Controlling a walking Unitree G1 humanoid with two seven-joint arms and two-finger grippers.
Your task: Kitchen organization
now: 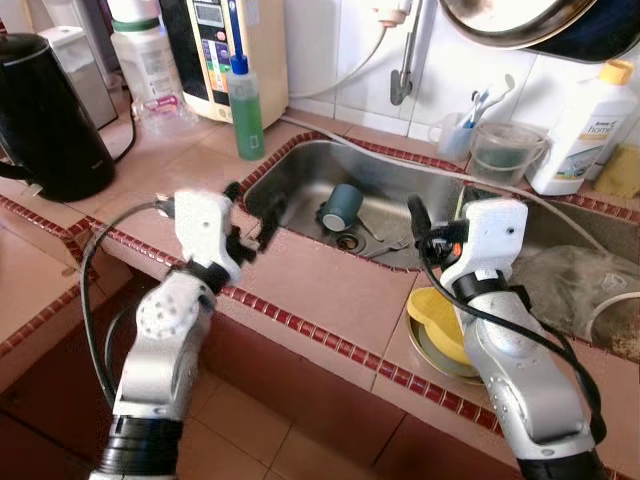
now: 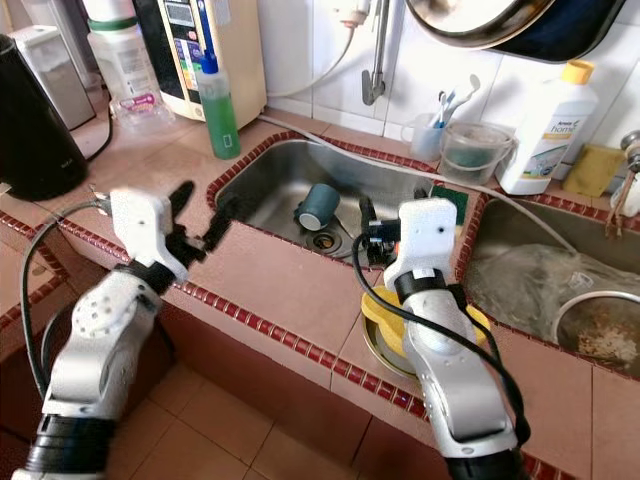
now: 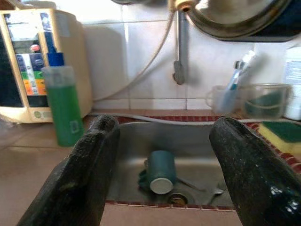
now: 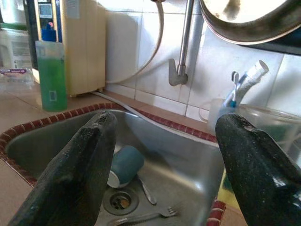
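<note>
Left wrist view has the best look imo: teal cup (image 3: 159, 170) lying on its side at the bottom of the steel sink (image 1: 300, 170), right by the drain (image 1: 347, 241), closed base facing the camera. Prob plastic or light ceramic, can't tell which, so light-ish but possibly wet and slick, and it'll roll since it's a cylinder on a smooth basin. I'd pinch across the rim w/ one finger inside the mouth, or straddle the body mid-way.

Fork (image 4: 141, 217) and what looks like a spoon lie near the drain, thin, flat metal, a pain to pick off the steel.

Left gripper (image 1: 252, 218) hovers over the tiled sink edge, fingers spread wide, holding nothing. Right gripper (image 1: 420, 228) is at the sink's other side, also spread wide and empty.

Other stuff: green soap bottle (image 1: 246, 110) upright on the counter, yellow lid-ish thing (image 1: 443, 322) on a round tin under the right arm, black kettle (image 1: 45, 115) far left.
</note>
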